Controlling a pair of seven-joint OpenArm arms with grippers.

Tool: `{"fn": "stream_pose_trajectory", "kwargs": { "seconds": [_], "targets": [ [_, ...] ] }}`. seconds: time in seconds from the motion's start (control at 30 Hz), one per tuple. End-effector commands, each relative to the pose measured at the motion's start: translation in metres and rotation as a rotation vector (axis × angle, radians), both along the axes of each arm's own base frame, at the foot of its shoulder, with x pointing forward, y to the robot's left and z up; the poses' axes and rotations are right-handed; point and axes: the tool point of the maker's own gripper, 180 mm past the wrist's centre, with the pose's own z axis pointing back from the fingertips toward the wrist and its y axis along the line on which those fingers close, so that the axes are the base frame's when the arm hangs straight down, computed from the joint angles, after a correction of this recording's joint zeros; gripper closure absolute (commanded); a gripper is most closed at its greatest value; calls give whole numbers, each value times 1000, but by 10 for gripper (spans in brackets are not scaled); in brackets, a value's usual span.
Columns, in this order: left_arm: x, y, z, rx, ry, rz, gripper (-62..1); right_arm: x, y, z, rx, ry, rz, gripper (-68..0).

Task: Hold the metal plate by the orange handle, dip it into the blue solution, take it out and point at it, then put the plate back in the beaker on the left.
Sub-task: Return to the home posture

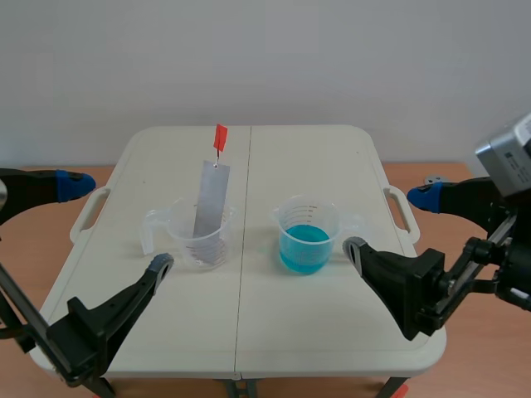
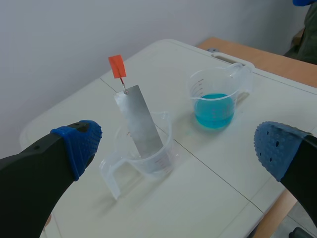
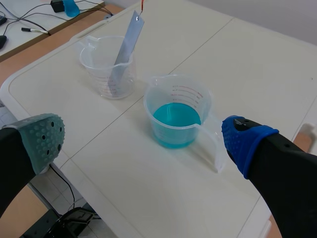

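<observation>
Starting at nine o'clock of the table (image 1: 315, 332), we have the left gripper (image 1: 119, 224) low over the near edge with its fingers spread wide and nothing between them, aimed at the clear beaker (image 1: 202, 236) ahead of it. That beaker has its grip handle at nine o'clock and no liquid that we can see. The metal plate (image 1: 211, 199) stands in it, foot on the bottom and top leaning toward one o'clock against the rim. We judge that lean deliberate: it lifts the orange handle (image 1: 220, 137) well clear of the rim, where a finger pair can close on it without knocking the beaker. At three o'clock of the first beaker, just across the table's centre seam, we find the second beaker (image 1: 307, 220), holding the blue solution (image 1: 305, 247) roughly halfway up and set near enough for a short carry. Both beakers carry printed graduation marks, too small for us to read, and we spot no brand. At four o'clock the right gripper (image 1: 391, 221) hangs spread apart and empty, so we judge nothing begun.
</observation>
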Motion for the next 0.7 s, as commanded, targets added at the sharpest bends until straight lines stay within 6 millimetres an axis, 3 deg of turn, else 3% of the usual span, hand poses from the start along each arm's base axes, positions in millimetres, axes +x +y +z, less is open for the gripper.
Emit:
{"fn": "stream_pose_trajectory", "kwargs": {
  "seconds": [0.0, 0.67],
  "targets": [
    [1, -2, 9, -21, -28, 1, -623, 4, 1, 14, 9, -45, 9, -663],
    [2, -1, 5, -7, -10, 6, -623, 3, 1, 12, -4, -39, 10, -664]
  ]
}}
